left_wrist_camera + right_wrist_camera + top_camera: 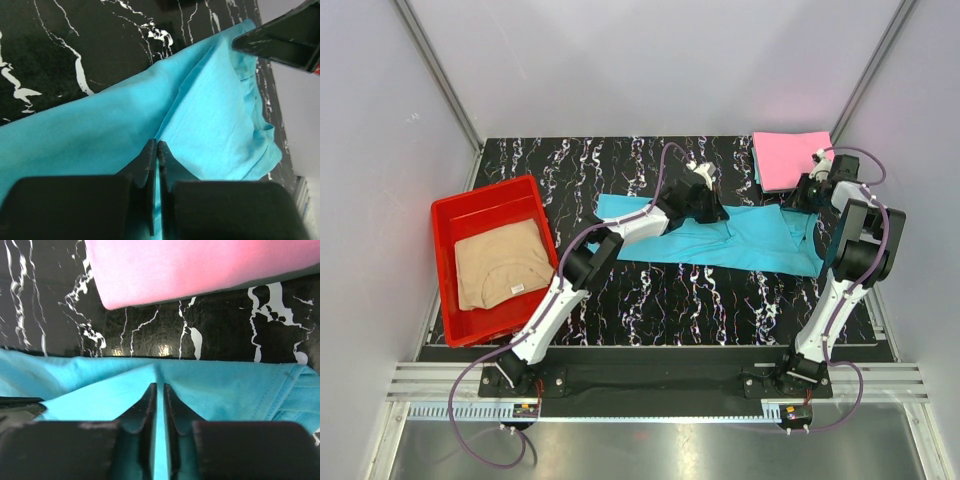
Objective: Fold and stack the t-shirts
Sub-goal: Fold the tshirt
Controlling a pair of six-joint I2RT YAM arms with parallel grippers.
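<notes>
The turquoise-blue t-shirt (740,238) lies folded lengthwise across the middle of the table. My left gripper (712,208) is shut on its far edge near the middle; the left wrist view shows the jaws (157,146) pinching a fold of blue cloth (210,125). My right gripper (800,195) is shut on the shirt's far right edge; the right wrist view shows cloth between the jaws (159,389). The pink t-shirt (790,158) lies folded at the far right corner, also in the right wrist view (200,267). The tan-beige t-shirt (500,262) lies in the red tray (485,200).
The red tray stands at the left side of the table. White enclosure walls surround the table on three sides. The marbled black tabletop (700,300) shows in front of the blue shirt.
</notes>
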